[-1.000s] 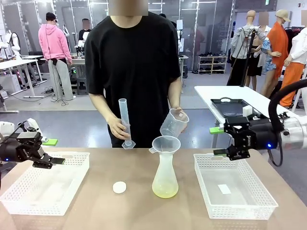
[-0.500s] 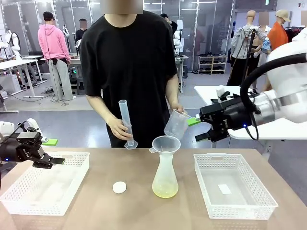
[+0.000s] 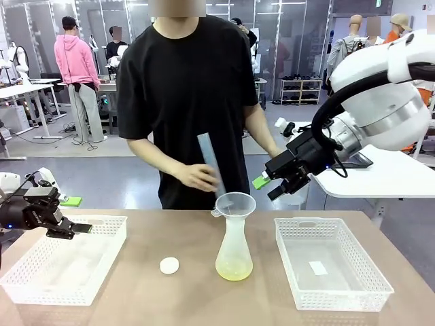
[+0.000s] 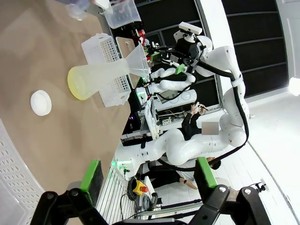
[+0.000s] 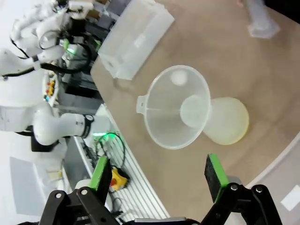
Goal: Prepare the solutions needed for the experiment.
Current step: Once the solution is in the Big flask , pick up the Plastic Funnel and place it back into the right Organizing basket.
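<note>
The solution (image 3: 234,272) is seen as a flat, level layer at the bottom of the upright flask (image 3: 234,246), at the table's (image 3: 170,238) middle. The left gripper (image 3: 76,215) and right gripper (image 3: 269,188) are held spread, empty.

Robotics lab — open hall, white worktables (image 3: 24,88), glass partitions (image 3: 289,34), floor cables (image 3: 68,139), people (image 3: 76,75) at benches.

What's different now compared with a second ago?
The right gripper rose from over the right basket and swung toward the middle, fingers open. The person moved the measuring cylinder toward the funnel. The left gripper, flask and white cap stayed put.
</note>
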{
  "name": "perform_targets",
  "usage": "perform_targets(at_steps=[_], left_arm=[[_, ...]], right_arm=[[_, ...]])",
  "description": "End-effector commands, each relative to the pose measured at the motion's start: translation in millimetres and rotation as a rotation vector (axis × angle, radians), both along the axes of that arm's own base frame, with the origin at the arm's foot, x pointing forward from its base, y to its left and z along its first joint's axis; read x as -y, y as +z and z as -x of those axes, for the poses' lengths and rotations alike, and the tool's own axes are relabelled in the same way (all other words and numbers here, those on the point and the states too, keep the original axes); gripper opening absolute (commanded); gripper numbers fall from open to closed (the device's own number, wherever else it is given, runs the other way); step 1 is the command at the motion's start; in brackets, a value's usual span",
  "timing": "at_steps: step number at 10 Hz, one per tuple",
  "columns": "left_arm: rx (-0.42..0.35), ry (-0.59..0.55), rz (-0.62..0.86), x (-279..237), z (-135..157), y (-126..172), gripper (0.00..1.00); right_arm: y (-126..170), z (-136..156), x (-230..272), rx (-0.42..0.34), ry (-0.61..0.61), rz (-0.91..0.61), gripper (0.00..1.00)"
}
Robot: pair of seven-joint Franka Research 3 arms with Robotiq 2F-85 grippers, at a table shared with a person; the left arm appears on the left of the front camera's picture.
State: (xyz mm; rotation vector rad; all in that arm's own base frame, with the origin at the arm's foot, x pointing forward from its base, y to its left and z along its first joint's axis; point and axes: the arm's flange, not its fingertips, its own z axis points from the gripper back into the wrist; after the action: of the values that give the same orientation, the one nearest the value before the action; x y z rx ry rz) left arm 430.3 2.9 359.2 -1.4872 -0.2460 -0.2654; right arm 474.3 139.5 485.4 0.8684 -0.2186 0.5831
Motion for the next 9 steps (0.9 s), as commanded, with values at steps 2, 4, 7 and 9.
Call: perform_targets(at_steps=[2, 4, 7, 9], left_arm=[[0.005, 0.0, 0.001, 0.5, 1.5, 2.3, 1.0], [0.005, 0.0, 0.001, 0.5, 1.5, 2.3, 1.0], [0.005, 0.0, 0.001, 0.5, 1.5, 2.3, 1.0], [0.005, 0.0, 0.001, 0.5, 1.5, 2.3, 1.0]], right_arm=[[5.6, -14.2, -16.6, 0.085, 0.027, 0.103, 1.0], [6.8, -15.9, -21.7, 0.115, 0.028, 0.153, 1.0], [7.0, -9.9, -14.3, 0.081, 0.037, 0.097, 1.0], [7.0, -9.9, -14.3, 0.081, 0.037, 0.097, 1.0]])
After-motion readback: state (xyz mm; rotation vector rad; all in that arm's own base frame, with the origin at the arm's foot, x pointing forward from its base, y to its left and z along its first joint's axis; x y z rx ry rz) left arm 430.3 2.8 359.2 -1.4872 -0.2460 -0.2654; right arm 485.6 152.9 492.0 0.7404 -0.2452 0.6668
